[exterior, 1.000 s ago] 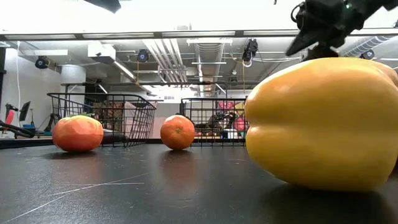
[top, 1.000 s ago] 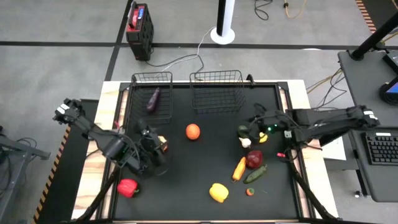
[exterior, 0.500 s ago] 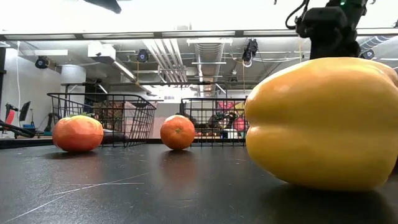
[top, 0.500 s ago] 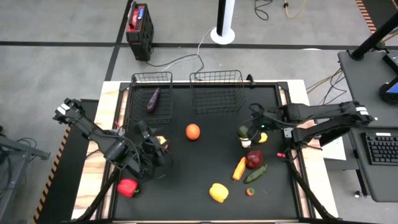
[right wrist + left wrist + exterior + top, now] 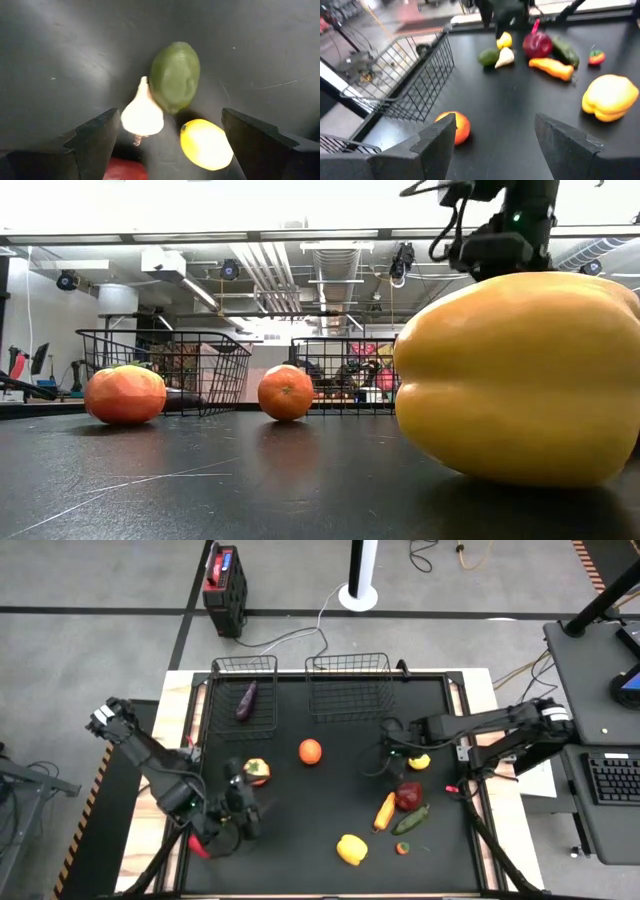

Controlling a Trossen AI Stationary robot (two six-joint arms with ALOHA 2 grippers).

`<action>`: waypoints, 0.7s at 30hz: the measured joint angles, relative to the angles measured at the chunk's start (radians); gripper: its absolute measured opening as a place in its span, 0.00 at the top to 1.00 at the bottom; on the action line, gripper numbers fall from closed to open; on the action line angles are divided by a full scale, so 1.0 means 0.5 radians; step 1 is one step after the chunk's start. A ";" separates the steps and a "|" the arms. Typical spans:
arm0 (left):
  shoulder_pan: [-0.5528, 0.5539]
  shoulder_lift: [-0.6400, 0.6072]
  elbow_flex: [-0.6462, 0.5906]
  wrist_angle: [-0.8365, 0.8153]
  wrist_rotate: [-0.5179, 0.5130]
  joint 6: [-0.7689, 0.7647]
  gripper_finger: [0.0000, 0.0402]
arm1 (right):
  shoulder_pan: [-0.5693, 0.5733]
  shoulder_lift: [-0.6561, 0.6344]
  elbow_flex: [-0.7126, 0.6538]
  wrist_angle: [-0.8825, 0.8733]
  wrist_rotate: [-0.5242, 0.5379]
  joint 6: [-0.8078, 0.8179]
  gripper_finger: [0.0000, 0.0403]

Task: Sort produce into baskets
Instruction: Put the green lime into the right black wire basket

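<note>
We see the black table [image 5: 330,710] with two wire baskets along its far edge: the narrower basket [image 5: 245,690] holds a purple eggplant [image 5: 246,700], and the wider basket [image 5: 349,686] sits just beside it. An orange [image 5: 310,751] lies in the open middle. Near the right side lie a red onion [image 5: 408,796], a carrot [image 5: 385,811], a cucumber [image 5: 411,819] and a yellow pepper [image 5: 351,849].

The right gripper [image 5: 392,747] hangs over a tight cluster that the overhead camera mostly hides. Its wrist camera shows that cluster plainly: an avocado [image 5: 175,76] touching a garlic bulb [image 5: 142,114], with a lemon [image 5: 206,144] just beside them. Its fingers [image 5: 95,142] stand wide apart, holding nothing.

The left gripper [image 5: 240,818] sits near the table's front left, fingers [image 5: 436,145] spread wide and empty. The low camera is largely blocked by the yellow pepper.
</note>
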State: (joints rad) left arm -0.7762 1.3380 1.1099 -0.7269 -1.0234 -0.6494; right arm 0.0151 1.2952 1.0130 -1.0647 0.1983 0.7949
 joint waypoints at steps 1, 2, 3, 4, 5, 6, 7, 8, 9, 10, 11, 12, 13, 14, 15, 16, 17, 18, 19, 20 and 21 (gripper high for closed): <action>-0.028 0.000 -0.001 0.000 -0.039 -0.011 0.37 | -0.001 0.024 0.000 0.000 0.007 -0.009 0.15; -0.050 0.000 -0.001 0.004 -0.065 -0.015 0.37 | -0.001 0.045 0.000 0.001 0.009 -0.020 0.15; -0.068 -0.002 -0.001 0.004 -0.083 -0.017 0.37 | -0.001 0.068 -0.001 0.002 0.012 -0.031 0.15; -0.083 -0.004 -0.001 0.005 -0.098 -0.024 0.37 | -0.003 0.087 -0.001 0.006 0.021 -0.041 0.15; -0.095 -0.004 -0.001 0.005 -0.116 -0.028 0.37 | -0.007 0.104 -0.001 0.017 0.023 -0.053 0.15; -0.105 -0.004 -0.001 0.004 -0.131 -0.028 0.37 | -0.014 0.120 -0.001 0.035 0.023 -0.061 0.15; -0.109 -0.004 -0.001 0.004 -0.150 -0.027 0.37 | -0.019 0.139 -0.003 0.067 0.025 -0.070 0.15; -0.109 -0.004 -0.001 0.004 -0.170 -0.028 0.37 | -0.021 0.156 -0.004 0.097 0.026 -0.076 0.15; -0.108 -0.004 -0.001 0.004 -0.184 -0.027 0.37 | -0.029 0.175 -0.005 0.121 0.029 -0.096 0.15; -0.108 -0.004 -0.001 0.003 -0.189 -0.025 0.37 | -0.036 0.196 -0.005 0.137 0.028 -0.105 0.15; -0.108 -0.004 -0.001 0.003 -0.189 -0.014 0.37 | -0.045 0.219 -0.005 0.146 0.029 -0.112 0.15; -0.108 -0.004 -0.001 0.002 -0.189 -0.006 0.37 | -0.055 0.242 -0.005 0.153 0.028 -0.123 0.15; -0.108 -0.004 -0.001 0.003 -0.190 0.004 0.37 | -0.067 0.264 -0.005 0.158 0.027 -0.138 0.15; -0.108 -0.004 -0.001 0.002 -0.190 0.016 0.37 | -0.080 0.291 -0.005 0.160 0.028 -0.154 0.15; -0.108 -0.004 -0.001 0.002 -0.190 0.022 0.37 | -0.092 0.316 -0.006 0.161 0.029 -0.165 0.15; -0.108 -0.004 -0.001 0.002 -0.190 0.030 0.37 | -0.104 0.340 -0.006 0.162 0.029 -0.180 0.15; -0.108 -0.004 -0.001 0.002 -0.192 0.036 0.37 | -0.115 0.367 -0.006 0.164 0.030 -0.195 0.15; -0.108 -0.004 -0.001 0.001 -0.205 0.040 0.37 | -0.123 0.389 -0.007 0.167 0.031 -0.204 0.15; -0.108 -0.004 -0.001 -0.005 -0.227 0.040 0.37 | -0.132 0.407 -0.007 0.168 0.030 -0.218 0.15; -0.107 -0.004 -0.001 -0.014 -0.241 0.040 0.37 | -0.137 0.427 -0.008 0.174 0.031 -0.234 0.15; -0.107 -0.004 -0.001 -0.020 -0.249 0.040 0.37 | -0.141 0.441 -0.008 0.185 0.033 -0.248 0.15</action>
State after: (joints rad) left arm -0.8299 1.3361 1.1095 -0.7367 -1.1481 -0.6292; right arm -0.0556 1.5157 1.0088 -0.9724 0.2150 0.6708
